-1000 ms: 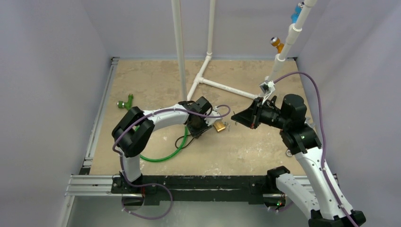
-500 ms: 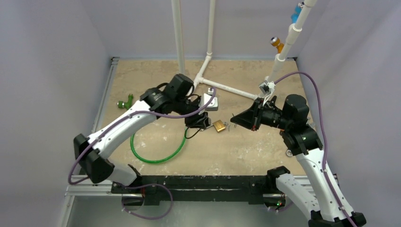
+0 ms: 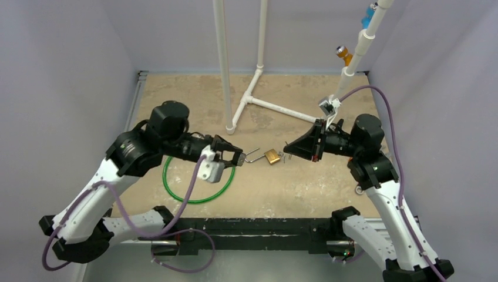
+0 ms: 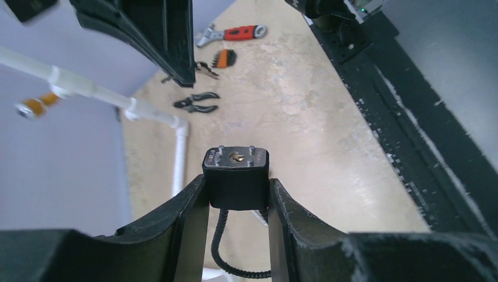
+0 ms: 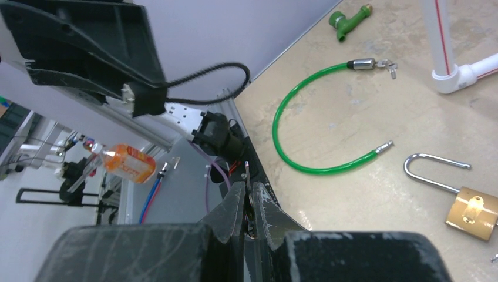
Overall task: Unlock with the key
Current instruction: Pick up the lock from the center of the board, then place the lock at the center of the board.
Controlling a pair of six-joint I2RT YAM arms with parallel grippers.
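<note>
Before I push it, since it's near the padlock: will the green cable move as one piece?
Probably not: the green cable lies in a loose curve, so it likely flexes. Its metal tip may catch and drag.

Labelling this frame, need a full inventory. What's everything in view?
black lock: 1, black, in left gripper
key: 1, metal, in right gripper
padlock: 1, brass, table centre, between grippers
cable lock: 1, green, table, left of centre
fitting: 1, green, table, far left
pipe frame: 1, white, table rear
wrench: 1, red handle, table, beyond right gripper
pliers: 1, black, near wrench
left gripper: 1, black, clamped on black lock
right gripper: 1, black, shut on key
</note>
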